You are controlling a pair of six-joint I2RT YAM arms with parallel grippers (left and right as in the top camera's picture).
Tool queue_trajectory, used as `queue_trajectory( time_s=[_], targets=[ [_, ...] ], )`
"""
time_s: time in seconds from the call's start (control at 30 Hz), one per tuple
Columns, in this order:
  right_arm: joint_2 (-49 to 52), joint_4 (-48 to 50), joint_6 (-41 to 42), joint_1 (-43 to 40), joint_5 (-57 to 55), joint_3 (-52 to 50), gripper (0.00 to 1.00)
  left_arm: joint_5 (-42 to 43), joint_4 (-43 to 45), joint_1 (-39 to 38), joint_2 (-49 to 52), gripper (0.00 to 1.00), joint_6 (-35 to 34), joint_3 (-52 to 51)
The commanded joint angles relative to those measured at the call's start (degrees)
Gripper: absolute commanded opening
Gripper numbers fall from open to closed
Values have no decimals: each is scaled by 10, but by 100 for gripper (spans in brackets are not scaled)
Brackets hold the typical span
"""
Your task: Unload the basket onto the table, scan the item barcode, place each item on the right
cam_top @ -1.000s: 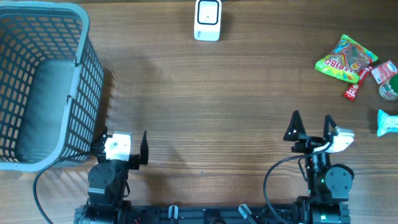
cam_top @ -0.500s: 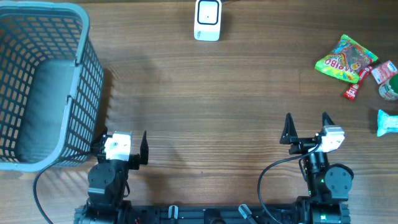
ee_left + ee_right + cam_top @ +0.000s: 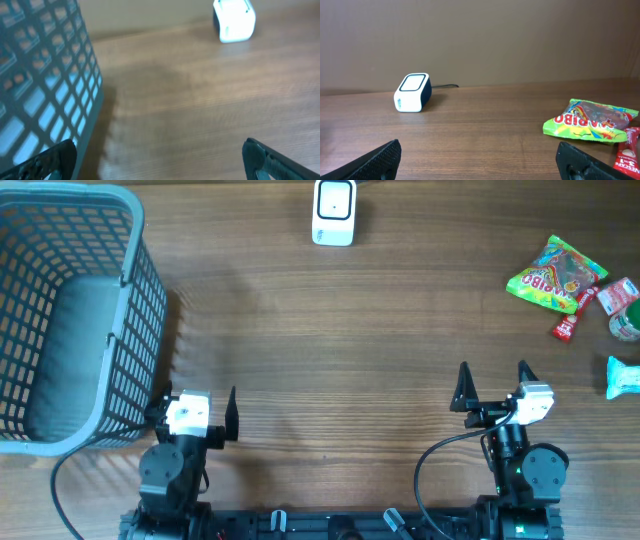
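Overhead, candy bag well beyond right hand

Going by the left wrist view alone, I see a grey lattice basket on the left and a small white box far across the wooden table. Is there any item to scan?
Observer: Yes. A green and yellow Haribo sweets bag lies at the far right of the wooden table, outside your view.
Operator: Is it alone there?
Observer: No. A slim red sachet lies right next to it, among a few other small packets.
Operator: Is the other arm holding any of them?
Observer: No. The right tool is open and empty, near the front edge and well short of the packets.
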State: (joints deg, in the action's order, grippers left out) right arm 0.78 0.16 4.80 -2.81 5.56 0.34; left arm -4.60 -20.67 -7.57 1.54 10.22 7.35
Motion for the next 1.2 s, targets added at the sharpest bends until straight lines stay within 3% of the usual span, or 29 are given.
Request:
queue_trajectory(
  time_s=[0.0,0.2,0.37,0.5,0.53,0.73,1.17],
  targets=[
    [-3,2,-8,3,9,0,100,44,99,-2,-3,100,-4,0],
    [-3,2,-7,3,9,0,100,83,145,50,-3,100,-4,-11],
    [-3,2,-7,3,9,0,100,82,270,67,-5,100,-4,-70],
    [-3,2,-8,3,9,0,100,71,205,68,-5,100,-11,-70],
    [-3,2,-7,3,9,0,100,52,158,68,-7,100,-62,-70],
    [-3,2,-8,3,9,0,100,48,161,68,-7,100,-146,-70],
    [-3,2,-8,3,9,0,100,54,161,68,-7,100,-149,-70]
  ],
)
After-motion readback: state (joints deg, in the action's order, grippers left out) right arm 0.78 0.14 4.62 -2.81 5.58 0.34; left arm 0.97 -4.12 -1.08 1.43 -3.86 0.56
